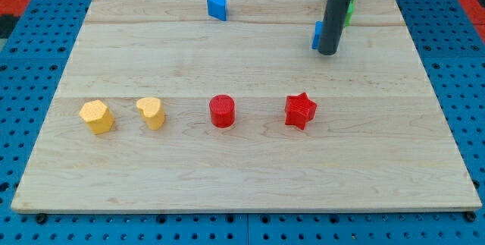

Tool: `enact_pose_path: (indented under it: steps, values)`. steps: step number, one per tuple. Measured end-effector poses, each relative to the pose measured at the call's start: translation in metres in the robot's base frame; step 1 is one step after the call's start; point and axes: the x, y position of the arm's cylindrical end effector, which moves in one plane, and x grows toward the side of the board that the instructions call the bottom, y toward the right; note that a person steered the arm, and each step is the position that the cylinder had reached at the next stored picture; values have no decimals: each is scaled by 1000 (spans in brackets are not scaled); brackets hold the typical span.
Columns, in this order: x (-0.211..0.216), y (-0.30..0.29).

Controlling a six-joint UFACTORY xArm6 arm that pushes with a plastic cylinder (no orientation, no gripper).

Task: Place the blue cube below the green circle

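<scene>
My tip [327, 51] rests on the board near the view's top right. The blue cube [317, 36] sits just behind the rod on its left side, mostly hidden, touching or nearly touching it. The green circle [352, 7] is up and to the right of the rod, largely covered by it, with only a green edge showing. The cube lies below and to the left of the green circle.
A blue triangular block [218, 6] is at the view's top centre. In a row across the middle are a yellow hexagon [97, 116], a yellow heart [151, 112], a red cylinder [223, 111] and a red star [300, 111]. The wooden board [242, 177] lies on a blue pegboard.
</scene>
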Motion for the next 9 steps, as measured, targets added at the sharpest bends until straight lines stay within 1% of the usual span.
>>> enact_pose_path:
  steps: [1,2,3,4,5,7,9]
  values:
    - [3,2]
    - [35,-10]
    - [32,-29]
    - [21,-56]
    - [-15,-75]
    - [-22,-37]
    - [-22,-36]
